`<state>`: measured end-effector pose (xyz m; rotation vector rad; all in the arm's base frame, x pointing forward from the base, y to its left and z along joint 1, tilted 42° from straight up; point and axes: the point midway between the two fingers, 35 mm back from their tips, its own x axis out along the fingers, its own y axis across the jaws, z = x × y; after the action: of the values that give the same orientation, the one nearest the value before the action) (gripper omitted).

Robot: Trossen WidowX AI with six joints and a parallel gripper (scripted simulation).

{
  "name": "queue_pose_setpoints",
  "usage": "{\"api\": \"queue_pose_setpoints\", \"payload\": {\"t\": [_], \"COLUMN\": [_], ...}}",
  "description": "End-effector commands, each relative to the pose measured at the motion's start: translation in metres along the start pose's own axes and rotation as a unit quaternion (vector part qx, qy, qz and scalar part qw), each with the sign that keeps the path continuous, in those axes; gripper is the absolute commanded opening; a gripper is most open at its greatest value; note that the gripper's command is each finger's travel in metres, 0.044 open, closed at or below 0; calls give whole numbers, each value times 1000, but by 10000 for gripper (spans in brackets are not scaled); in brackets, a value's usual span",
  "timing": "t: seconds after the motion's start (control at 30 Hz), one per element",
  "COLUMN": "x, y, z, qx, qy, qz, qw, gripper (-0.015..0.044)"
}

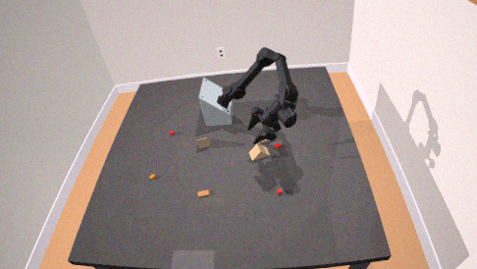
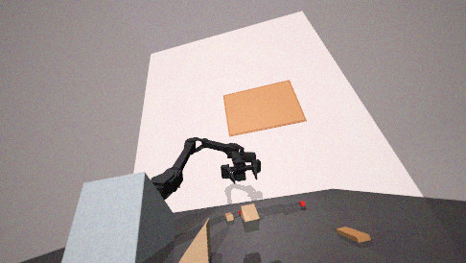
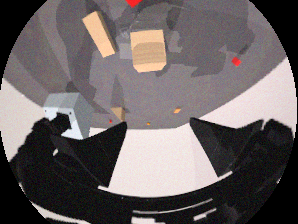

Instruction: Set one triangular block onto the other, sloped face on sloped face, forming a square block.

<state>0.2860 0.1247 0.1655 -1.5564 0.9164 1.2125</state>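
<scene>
My gripper is spread practically to its full width, and I have nothing between the fingers. I hold it above the table, clear of the blocks.

One triangular block rests on the table right of centre, its ridge up in the top view. The other wooden wedge stands well apart to its left; the bottom edge of the exterior view cuts it off, and in my wrist view it is tiny. The two are not joined into a square block.

A slim wooden block lies near the ridged one, mostly hidden behind my finger from the top; I can't make out its full shape there. Just right of the ridged block sits a red cube, cropped by my wrist view's upper edge and only a sliver in the exterior one. The grey-blue sloped stand, far left of the ridged block, is cut off below in the exterior view.
</scene>
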Motion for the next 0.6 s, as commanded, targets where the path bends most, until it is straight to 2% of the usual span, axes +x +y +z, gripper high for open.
{"api": "queue_pose_setpoints", "payload": {"t": [0.0,0.17,0.33,0.57], "x": [-15,-40,-39,11], "y": [-3,8,8,4], "z": [41,99,102,106], "qx": [-8,-12,-12,-12], "qy": [-10,-19,-20,-19], "qz": [-3,-1,-1,-1], "qw": [1000,1000,1000,1000], "gripper": [440,440,440,440]}}
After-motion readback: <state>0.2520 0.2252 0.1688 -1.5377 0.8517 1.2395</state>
